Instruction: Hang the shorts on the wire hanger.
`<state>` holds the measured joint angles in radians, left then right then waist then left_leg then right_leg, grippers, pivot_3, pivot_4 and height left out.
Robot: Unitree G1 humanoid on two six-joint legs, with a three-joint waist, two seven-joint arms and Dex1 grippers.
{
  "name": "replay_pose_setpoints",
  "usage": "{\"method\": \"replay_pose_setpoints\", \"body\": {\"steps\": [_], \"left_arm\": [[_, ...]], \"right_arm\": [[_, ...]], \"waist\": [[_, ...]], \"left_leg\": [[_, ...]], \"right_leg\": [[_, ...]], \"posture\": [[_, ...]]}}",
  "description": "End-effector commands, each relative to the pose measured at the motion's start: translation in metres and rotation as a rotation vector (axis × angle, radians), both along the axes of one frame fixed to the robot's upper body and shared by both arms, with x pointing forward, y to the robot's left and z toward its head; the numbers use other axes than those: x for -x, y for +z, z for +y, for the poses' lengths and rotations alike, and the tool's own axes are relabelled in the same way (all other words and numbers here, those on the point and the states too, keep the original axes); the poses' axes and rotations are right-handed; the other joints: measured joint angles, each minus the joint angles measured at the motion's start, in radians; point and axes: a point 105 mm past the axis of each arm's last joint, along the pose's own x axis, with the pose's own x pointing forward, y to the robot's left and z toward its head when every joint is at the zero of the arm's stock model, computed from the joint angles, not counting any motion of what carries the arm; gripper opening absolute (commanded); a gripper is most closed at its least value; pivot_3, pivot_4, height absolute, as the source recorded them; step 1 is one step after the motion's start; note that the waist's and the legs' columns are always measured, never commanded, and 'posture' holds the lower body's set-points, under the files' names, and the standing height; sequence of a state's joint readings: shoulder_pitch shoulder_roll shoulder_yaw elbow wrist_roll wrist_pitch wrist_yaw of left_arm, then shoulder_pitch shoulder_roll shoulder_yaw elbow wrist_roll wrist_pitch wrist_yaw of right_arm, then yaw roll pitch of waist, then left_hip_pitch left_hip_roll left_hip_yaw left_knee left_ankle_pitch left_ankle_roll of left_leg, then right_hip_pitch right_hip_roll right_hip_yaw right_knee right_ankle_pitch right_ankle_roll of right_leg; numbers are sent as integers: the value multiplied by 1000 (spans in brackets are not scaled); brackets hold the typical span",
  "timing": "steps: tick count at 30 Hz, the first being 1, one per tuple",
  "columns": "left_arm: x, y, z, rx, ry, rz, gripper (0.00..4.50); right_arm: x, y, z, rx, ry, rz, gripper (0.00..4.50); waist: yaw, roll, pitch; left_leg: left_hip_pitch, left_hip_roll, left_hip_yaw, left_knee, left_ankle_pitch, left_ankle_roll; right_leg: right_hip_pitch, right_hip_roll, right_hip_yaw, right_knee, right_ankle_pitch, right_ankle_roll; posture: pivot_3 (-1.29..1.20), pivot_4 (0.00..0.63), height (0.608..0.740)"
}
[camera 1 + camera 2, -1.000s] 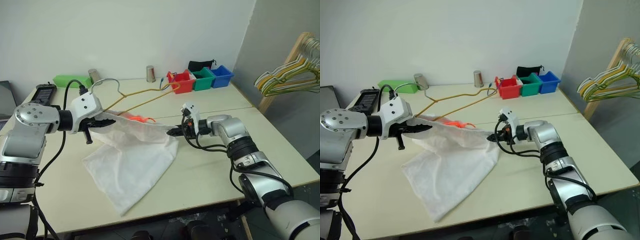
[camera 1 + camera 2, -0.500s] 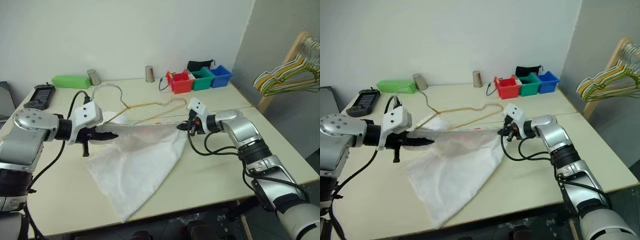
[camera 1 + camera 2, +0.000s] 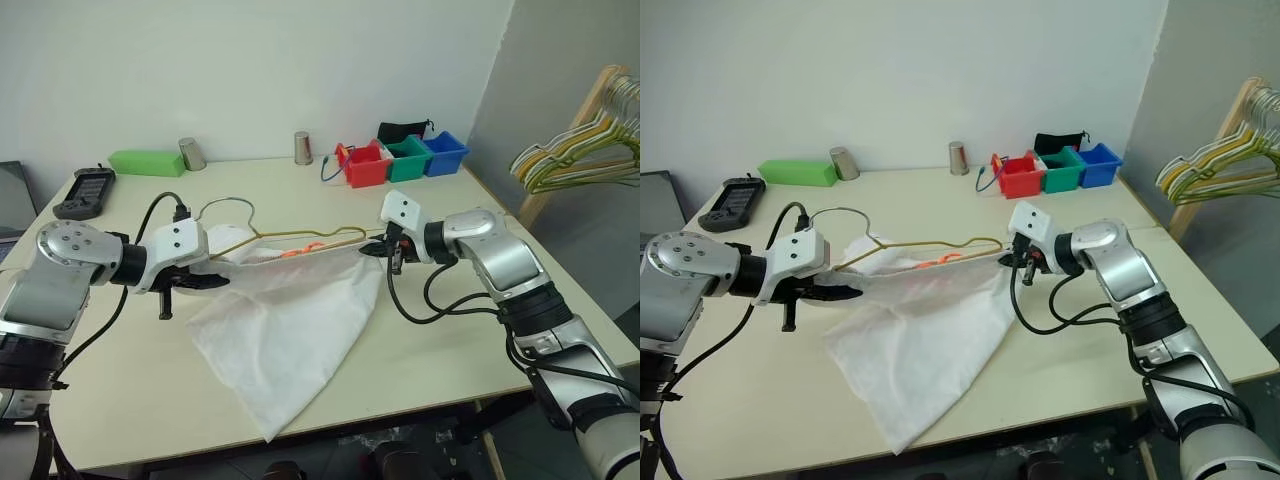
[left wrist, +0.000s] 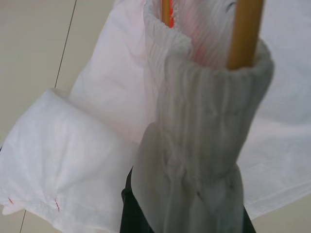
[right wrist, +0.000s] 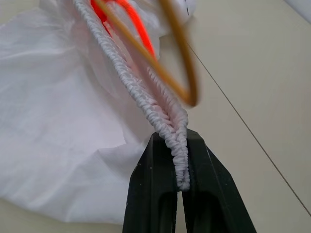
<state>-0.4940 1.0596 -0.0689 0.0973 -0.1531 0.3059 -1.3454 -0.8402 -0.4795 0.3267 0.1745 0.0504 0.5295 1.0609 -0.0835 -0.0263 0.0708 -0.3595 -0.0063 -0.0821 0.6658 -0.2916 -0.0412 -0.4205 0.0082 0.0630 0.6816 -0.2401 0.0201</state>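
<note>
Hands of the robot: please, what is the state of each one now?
Left hand: closed, holding the shorts at the waistband.
Right hand: closed, pinching the other end of the waistband, next to the wire hanger.

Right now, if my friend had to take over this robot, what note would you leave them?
Left gripper: shut on the shorts' waistband, left end.
Right gripper: shut on the waistband's right end.
Shorts: waistband stretched between the two grippers, the rest draping down onto the table.
Hanger: its yellow wire runs along the waistband, partly inside the opening; hook up near the left gripper.
Done: both ends gripped, hanger partly in.
Left: seat the shorts fully on the hanger, then let go.
</note>
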Motion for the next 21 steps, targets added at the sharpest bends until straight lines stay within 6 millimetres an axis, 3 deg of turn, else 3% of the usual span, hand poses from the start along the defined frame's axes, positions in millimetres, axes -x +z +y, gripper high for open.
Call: {"method": "replay_pose_setpoints", "body": {"steps": [1, 17, 21], "left_arm": [[4, 0, 10, -75, -12, 10, 0], [8, -7, 19, -159, -56, 27, 0], [8, -19, 34, -275, -41, 44, 0]], "right_arm": [[-4, 14, -7, 9, -27, -60, 65], [-7, 15, -16, 51, -29, -73, 65], [-4, 23, -17, 68, -12, -93, 65]], "waist": [[0, 0, 0], [-1, 0, 0], [-2, 0, 0]], "left_leg": [[0, 0, 0, 0, 0, 0], [0, 0, 0, 0, 0, 0], [0, 0, 0, 0, 0, 0]], "right_leg": [[0, 0, 0, 0, 0, 0], [0, 0, 0, 0, 0, 0], [0, 0, 0, 0, 0, 0]], "posture": [[-13, 0, 740], [-18, 0, 740], [-24, 0, 740]]}}
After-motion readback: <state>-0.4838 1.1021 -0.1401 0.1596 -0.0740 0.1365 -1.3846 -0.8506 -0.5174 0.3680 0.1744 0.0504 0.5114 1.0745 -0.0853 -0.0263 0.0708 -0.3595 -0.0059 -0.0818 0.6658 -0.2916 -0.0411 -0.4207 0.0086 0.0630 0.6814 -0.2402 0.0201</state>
